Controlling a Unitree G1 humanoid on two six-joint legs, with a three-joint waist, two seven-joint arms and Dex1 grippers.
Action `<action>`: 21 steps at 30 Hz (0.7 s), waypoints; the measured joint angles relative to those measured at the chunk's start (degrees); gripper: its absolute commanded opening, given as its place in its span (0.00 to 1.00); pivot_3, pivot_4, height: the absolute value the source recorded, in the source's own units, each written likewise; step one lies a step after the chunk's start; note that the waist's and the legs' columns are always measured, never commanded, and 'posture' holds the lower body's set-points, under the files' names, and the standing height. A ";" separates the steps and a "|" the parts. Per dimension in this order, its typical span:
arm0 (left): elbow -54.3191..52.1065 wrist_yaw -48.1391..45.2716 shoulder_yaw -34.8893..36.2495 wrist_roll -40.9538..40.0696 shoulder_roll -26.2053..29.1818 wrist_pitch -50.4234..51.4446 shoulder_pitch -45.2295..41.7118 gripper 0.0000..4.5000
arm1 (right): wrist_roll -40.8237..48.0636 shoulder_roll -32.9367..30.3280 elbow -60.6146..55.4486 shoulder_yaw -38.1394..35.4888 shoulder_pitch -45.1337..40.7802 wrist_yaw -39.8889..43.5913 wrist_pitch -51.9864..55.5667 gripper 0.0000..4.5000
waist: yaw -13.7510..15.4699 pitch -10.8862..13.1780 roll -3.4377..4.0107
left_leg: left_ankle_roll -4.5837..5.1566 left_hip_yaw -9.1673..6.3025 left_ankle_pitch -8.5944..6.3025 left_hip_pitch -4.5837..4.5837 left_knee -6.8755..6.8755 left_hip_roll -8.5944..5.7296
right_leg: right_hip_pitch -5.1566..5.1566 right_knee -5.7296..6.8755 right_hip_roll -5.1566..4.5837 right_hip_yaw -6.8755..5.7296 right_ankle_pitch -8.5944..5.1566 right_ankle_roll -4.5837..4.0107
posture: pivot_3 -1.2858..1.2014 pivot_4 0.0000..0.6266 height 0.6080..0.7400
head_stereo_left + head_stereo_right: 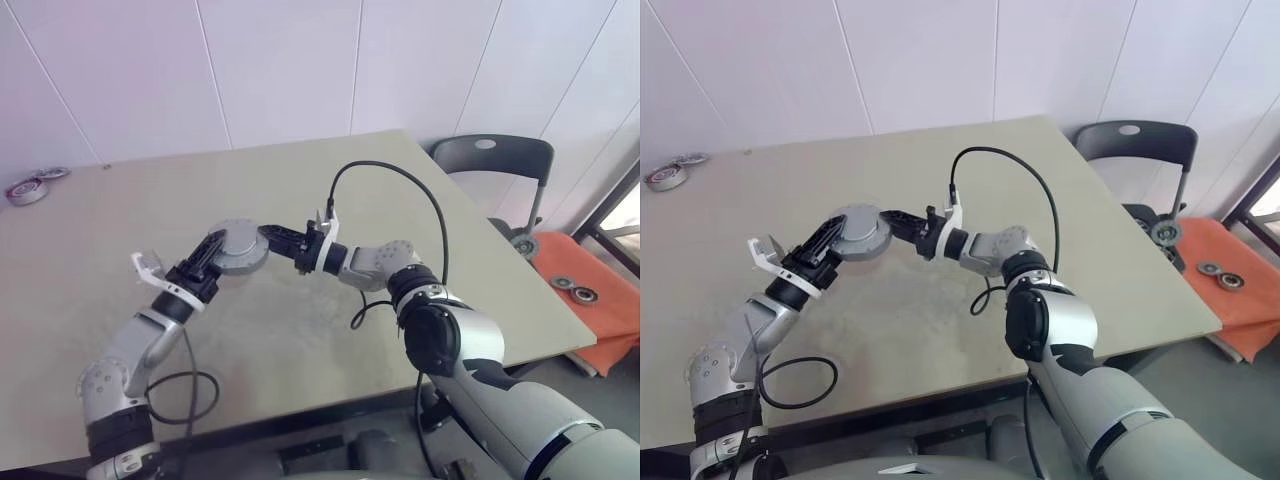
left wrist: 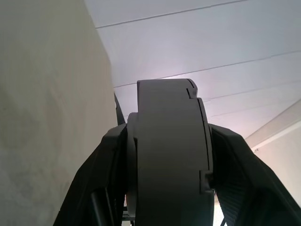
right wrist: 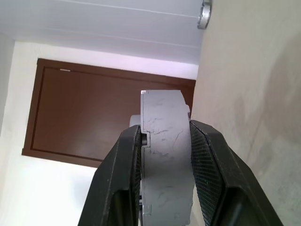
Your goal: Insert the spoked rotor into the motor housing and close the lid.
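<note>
the housing (image 1: 238, 247), a round grey puck seen with its lid side up, is held above the bench (image 1: 300, 190) between both tools, near the middle of the bench. the left tool (image 1: 212, 252) comes at it from the robot's left, its two black fingers (image 2: 99, 179) pressed on the puck's flat faces, clamped on the housing. the right tool (image 1: 272, 236) reaches in from the right, pointing left, and its fingers (image 3: 211, 174) likewise pinch the puck across its thickness, gripping the housing at its rim. in the wrist views the puck shows edge-on, grey, with a seam and small notches along the rim. the copper windings and the rotor cannot be made out.

a black cable (image 1: 400, 185) arcs over the right arm, and another loops on the bench by the left arm. at the far left corner of the bench lie a roll of tape (image 1: 26, 191) and a metal ring (image 1: 52, 173), just beside each other. a grey chair (image 1: 492, 165) stands past the bench's right corner, next to an orange surface (image 1: 590, 300) carrying small round metal parts (image 1: 574, 289).
</note>
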 measured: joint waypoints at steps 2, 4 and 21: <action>-0.12 -0.33 -0.61 0.08 0.38 -0.01 0.51 0.48 | -0.06 -0.04 0.01 0.01 0.09 -0.22 -0.13 0.27 | -0.01 0.00 0.00 | 0.00 0.01 0.00 0.00 0.00 0.00 | 0.00 -0.01 0.00 0.00 0.00 0.00 | 0.52 0.00 1.00; -0.39 -0.61 -0.93 0.31 0.33 -0.03 1.10 0.48 | -0.11 -0.05 0.04 0.03 0.27 -0.34 -0.22 0.27 | 0.01 0.00 0.00 | 0.00 0.01 0.00 -0.01 -0.01 0.00 | 0.00 -0.01 0.00 0.01 0.00 0.00 | 0.52 0.00 1.00; -0.46 -2.27 -2.48 0.41 1.54 -0.31 2.76 0.48 | -0.72 -0.02 0.02 1.04 0.46 -0.44 -1.17 0.27 | 0.01 0.00 0.00 | 0.00 0.02 0.00 0.00 0.00 0.00 | 0.00 -0.01 0.00 0.01 0.00 -0.01 | 0.52 0.00 1.00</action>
